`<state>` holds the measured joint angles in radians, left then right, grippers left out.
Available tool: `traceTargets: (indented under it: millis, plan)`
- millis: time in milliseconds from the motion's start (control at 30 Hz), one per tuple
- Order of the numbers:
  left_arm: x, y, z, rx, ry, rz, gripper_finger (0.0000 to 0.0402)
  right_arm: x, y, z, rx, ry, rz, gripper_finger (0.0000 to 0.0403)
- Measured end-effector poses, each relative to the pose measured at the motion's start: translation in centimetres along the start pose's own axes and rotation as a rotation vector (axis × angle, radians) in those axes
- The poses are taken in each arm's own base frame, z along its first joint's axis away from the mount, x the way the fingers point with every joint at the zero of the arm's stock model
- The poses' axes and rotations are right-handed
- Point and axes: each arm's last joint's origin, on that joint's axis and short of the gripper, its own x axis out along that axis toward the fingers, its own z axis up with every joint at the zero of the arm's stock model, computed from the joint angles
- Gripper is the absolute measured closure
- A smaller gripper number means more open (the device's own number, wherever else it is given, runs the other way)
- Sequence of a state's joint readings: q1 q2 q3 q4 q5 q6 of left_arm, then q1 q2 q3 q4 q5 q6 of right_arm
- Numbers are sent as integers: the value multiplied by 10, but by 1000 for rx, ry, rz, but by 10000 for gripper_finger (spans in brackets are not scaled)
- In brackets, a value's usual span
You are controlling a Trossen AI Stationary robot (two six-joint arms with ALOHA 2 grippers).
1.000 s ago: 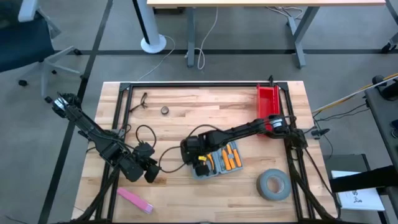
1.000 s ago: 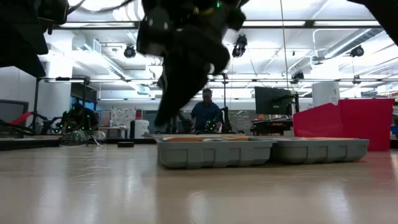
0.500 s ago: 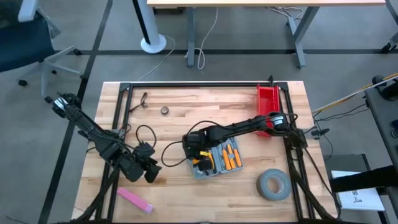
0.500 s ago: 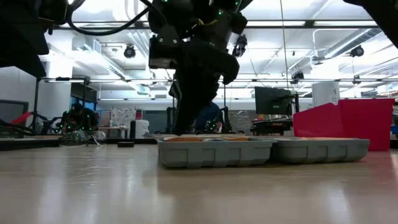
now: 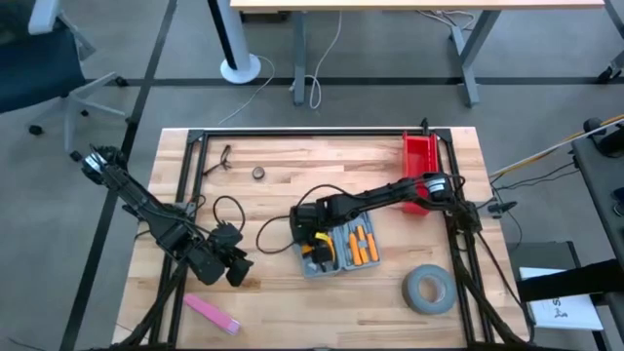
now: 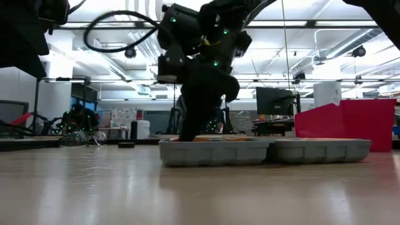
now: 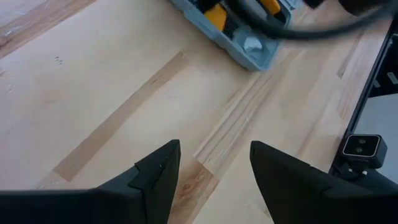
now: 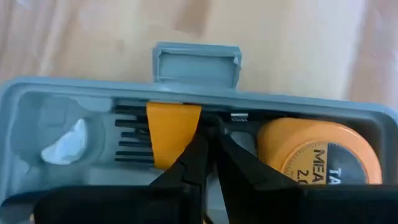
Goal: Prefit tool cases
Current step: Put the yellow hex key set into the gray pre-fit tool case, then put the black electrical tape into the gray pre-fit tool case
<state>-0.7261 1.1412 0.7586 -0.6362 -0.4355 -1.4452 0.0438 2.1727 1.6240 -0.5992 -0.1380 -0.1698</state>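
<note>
Your tool case (image 5: 338,250) lies open on the wooden table (image 5: 292,175), just below the middle, with orange-handled tools in its recesses. The red bin (image 5: 420,156) sits well apart near the far right edge, and the grey tape roll (image 5: 428,290) lies near the case toward the front right corner.

Your right gripper (image 8: 210,144) is down inside the left half of the case. Its fingers are pinched almost together, tips at the dark bits between an orange holder (image 8: 172,134) and a round orange tape measure (image 8: 320,158); you cannot tell whether they grip anything.

Your left gripper (image 7: 211,163) waits above bare wood at the front left, fingers half open and holding nothing. A pink strip (image 5: 213,313) lies near it.
</note>
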Motion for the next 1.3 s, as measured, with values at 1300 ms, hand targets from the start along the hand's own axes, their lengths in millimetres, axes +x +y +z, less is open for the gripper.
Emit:
traceTargets:
  millis: [1300]
  plan:
    - [50, 35, 80, -80, -215, 342, 172, -115, 26, -72, 225, -178, -242, 274]
